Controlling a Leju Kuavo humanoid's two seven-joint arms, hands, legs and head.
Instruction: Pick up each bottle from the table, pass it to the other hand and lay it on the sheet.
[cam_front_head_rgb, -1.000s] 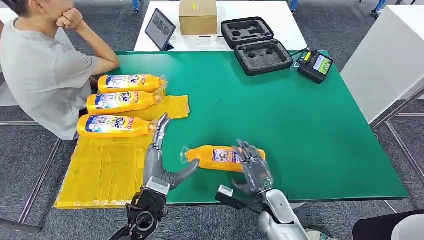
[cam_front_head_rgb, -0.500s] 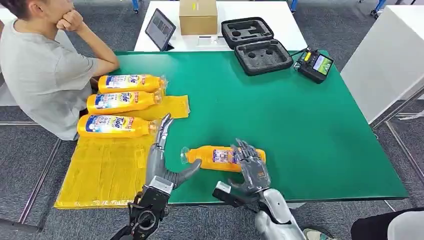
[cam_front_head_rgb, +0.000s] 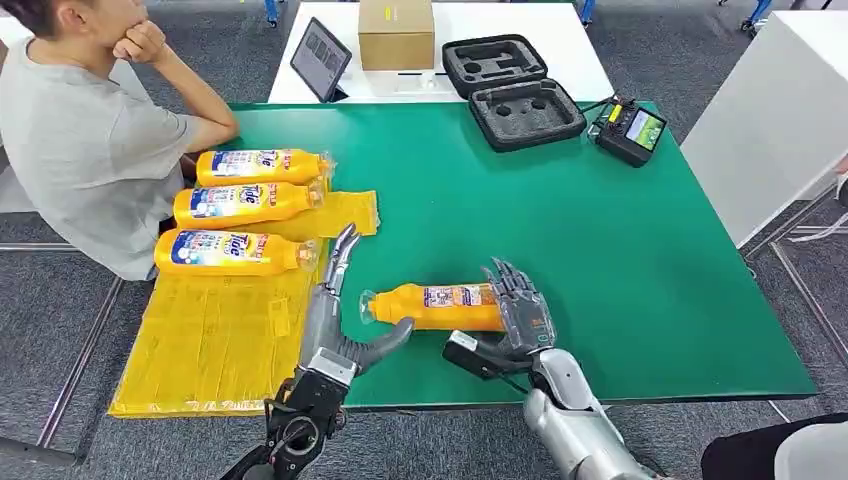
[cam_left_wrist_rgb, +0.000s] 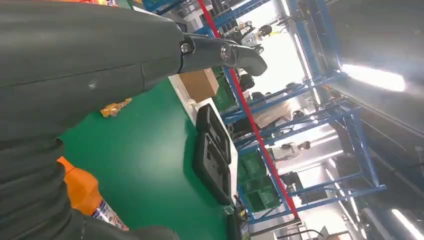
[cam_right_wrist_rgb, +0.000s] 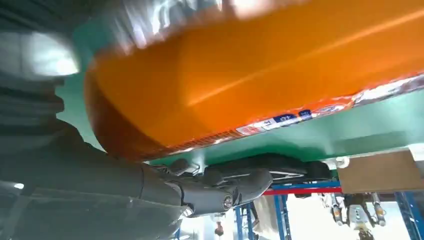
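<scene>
An orange bottle (cam_front_head_rgb: 435, 306) lies on the green table (cam_front_head_rgb: 600, 250), near its front edge. My right hand (cam_front_head_rgb: 520, 315) grips its base end; up close the bottle (cam_right_wrist_rgb: 260, 70) lies against that hand (cam_right_wrist_rgb: 150, 185). My left hand (cam_front_head_rgb: 340, 305) is open beside the cap end, fingers pointing away and thumb stretched above the bottle. From the left wrist, the bottle's orange shoulder (cam_left_wrist_rgb: 80, 192) shows beside the hand (cam_left_wrist_rgb: 100, 70). Three more orange bottles (cam_front_head_rgb: 245, 203) lie side by side on the far part of the yellow sheet (cam_front_head_rgb: 210, 340).
A person (cam_front_head_rgb: 90, 140) sits at the table's left side, elbow by the bottles. At the far edge lie a black foam case (cam_front_head_rgb: 512, 90) and a controller (cam_front_head_rgb: 630, 130); a tablet (cam_front_head_rgb: 320, 58) and cardboard box (cam_front_head_rgb: 396, 32) stand behind.
My right hand has shifted the bottle on the table, moving a little away from me. The left hand has barely moved, its thumb still above the bottle.
</scene>
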